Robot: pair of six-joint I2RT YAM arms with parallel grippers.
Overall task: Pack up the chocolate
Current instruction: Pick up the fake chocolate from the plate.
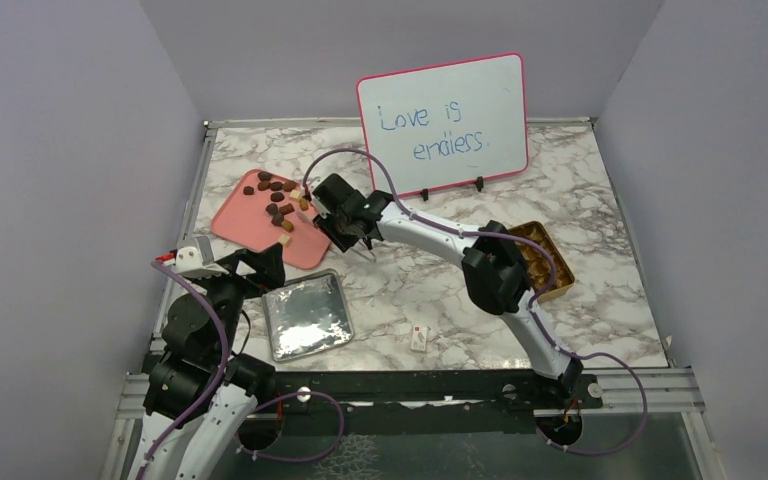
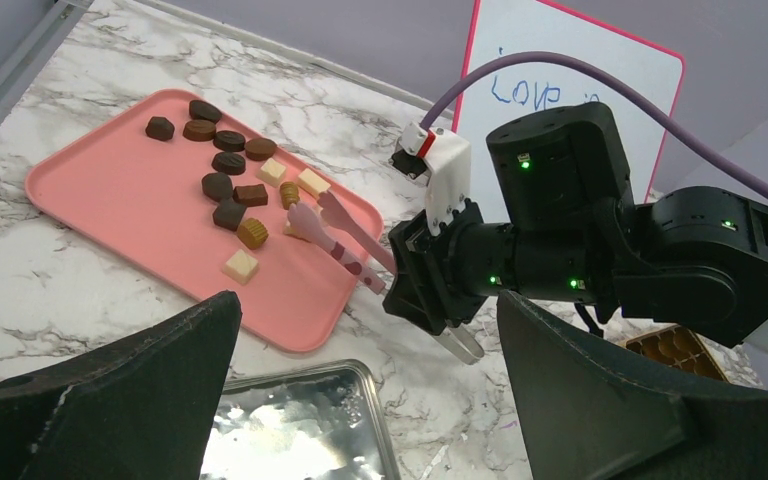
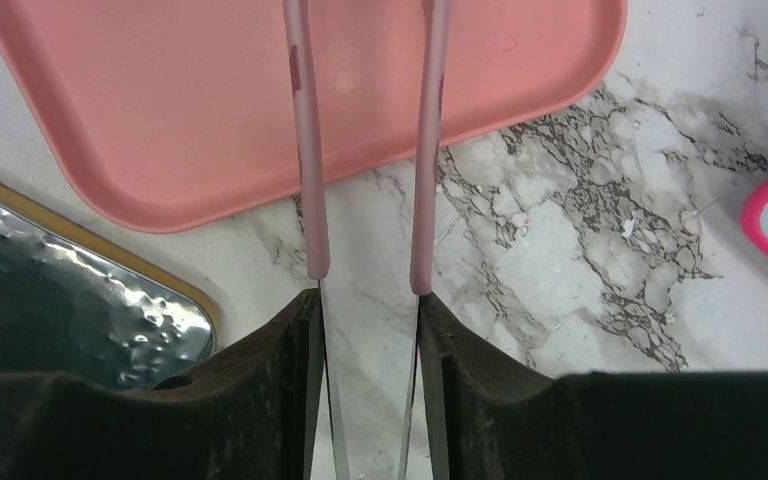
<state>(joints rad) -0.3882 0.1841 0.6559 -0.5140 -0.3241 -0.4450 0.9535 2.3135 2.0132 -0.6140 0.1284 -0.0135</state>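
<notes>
Top external view, lower left of the frame: the left gripper (image 1: 260, 268) is held high above the table's left part; in the left wrist view its two dark fingers (image 2: 110, 400) stand spread wide at the bottom corners, with nothing between them.

Upper left of centre: a pink tray (image 1: 245, 228) lies flat on the marble table (image 1: 600, 200); the chocolate (image 1: 278, 200) is scattered loose across the tray's far half; the left wrist view shows mostly dark brown pieces (image 2: 228, 162), with a few tan and cream ones toward the tray's right side.

Below the tray, lower centre-left: a silver foil-lined tray (image 1: 305, 315), just beside the pink tray's near edge.

Centre: the right gripper (image 1: 355, 235) is at the pink tray's right edge, pinching a pair of pink-tipped tongs (image 2: 345, 240); the right wrist view shows its fingers (image 3: 260, 380) pressed against the tongs' two arms, which run forward over the tray with a narrow gap between them; the tips lie among the tan pieces; whether they touch one cannot be told.

Lower centre: a small white tag (image 1: 419, 338) lies alone on the marble.

Upper centre-right: a pink-framed whiteboard (image 1: 445, 125) stands upright, lettered "Love is endless."

Right of centre: a gold box (image 1: 545, 262), partly hidden by the right arm, well apart from the chocolate.
</notes>
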